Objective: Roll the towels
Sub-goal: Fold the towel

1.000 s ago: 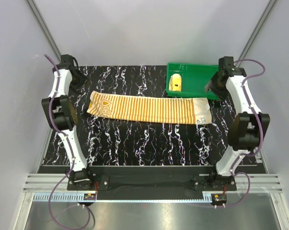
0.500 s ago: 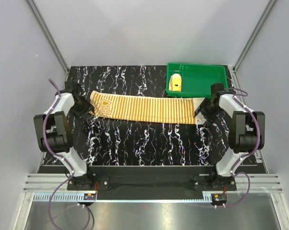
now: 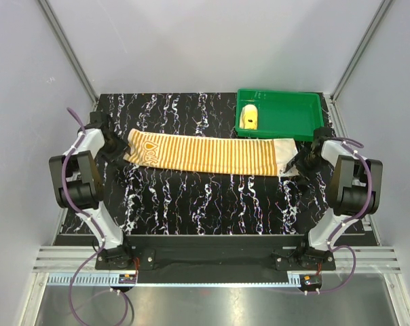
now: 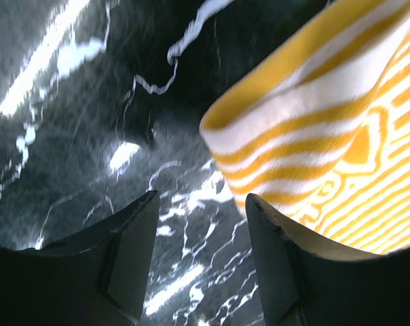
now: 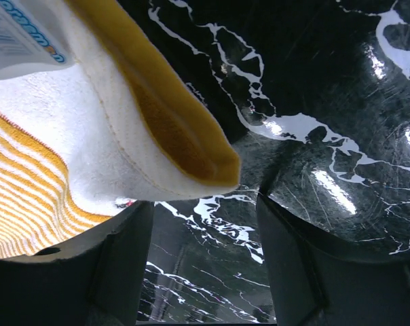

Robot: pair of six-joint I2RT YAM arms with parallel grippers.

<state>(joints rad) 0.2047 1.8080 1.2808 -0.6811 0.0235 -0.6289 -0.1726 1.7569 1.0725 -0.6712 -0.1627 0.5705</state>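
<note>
there, striped towel [image 3: 212, 155] flat, fingers [image 4: 134, 251] beside ends

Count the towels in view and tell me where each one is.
2. The striped towel lies spread flat across the table; the yellow towel sits inside the green tray at the far right. No other shows.

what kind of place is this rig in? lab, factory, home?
Probably a lab test cell, not a home: plain grey panel walls with metal corner struts, the left arm and right arm bolted to a base rail, and a marbled black table holding a striped towel and a green tray.
</note>
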